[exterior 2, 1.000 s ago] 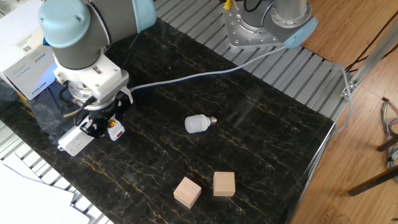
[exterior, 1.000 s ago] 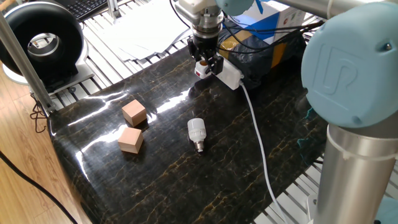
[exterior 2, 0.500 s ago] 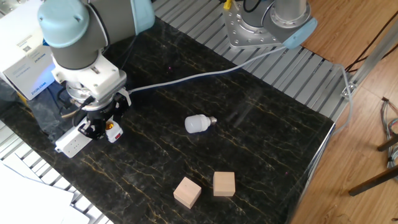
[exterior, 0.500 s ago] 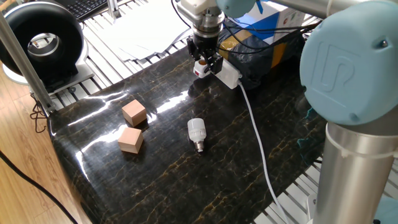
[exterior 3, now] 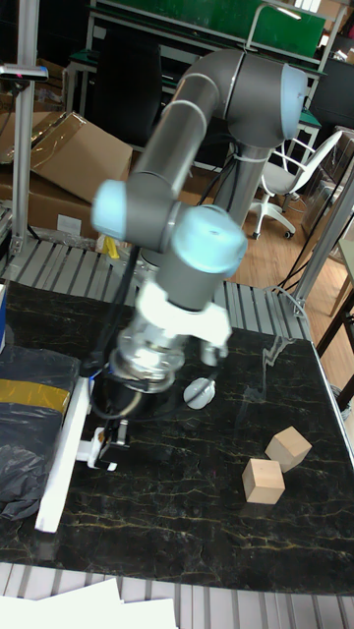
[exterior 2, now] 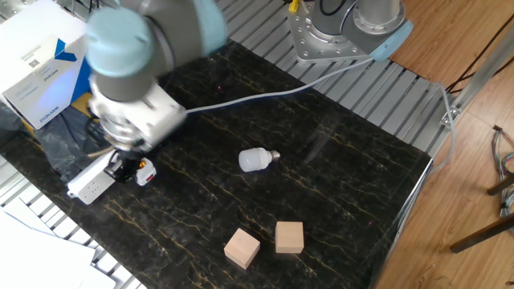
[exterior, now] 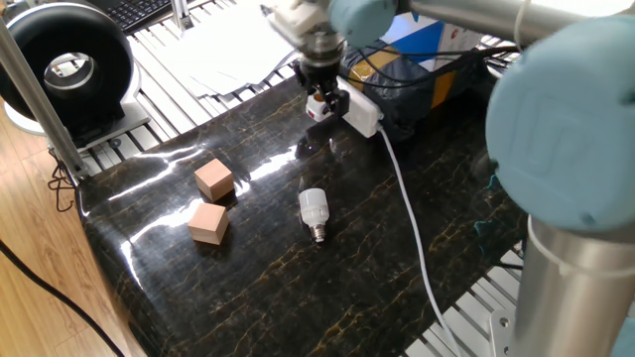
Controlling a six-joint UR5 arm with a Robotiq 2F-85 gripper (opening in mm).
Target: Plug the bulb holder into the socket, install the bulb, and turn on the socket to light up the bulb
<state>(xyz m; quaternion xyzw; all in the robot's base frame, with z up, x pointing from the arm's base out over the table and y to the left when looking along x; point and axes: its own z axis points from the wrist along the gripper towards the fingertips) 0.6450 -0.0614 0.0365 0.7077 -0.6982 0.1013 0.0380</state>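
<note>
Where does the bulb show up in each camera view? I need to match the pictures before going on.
One fixed view: the bulb lies at table centre, right of the two wooden blocks.
The other fixed view: the bulb lies mid-table, above the blocks.
Tall fixed view: only part of the bulb shows, behind the arm, up-left of the blocks.
Shared landmark: the pair of wooden blocks.

two wooden blocks (exterior: 211, 201), one bulb (exterior: 314, 210), one socket (exterior 2: 92, 180)

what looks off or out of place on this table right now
Mainly the bulb: it lies on its side mid-table, not installed. The gripper holds the bulb holder at the socket. Two wooden cubes sit off to the side.
</note>
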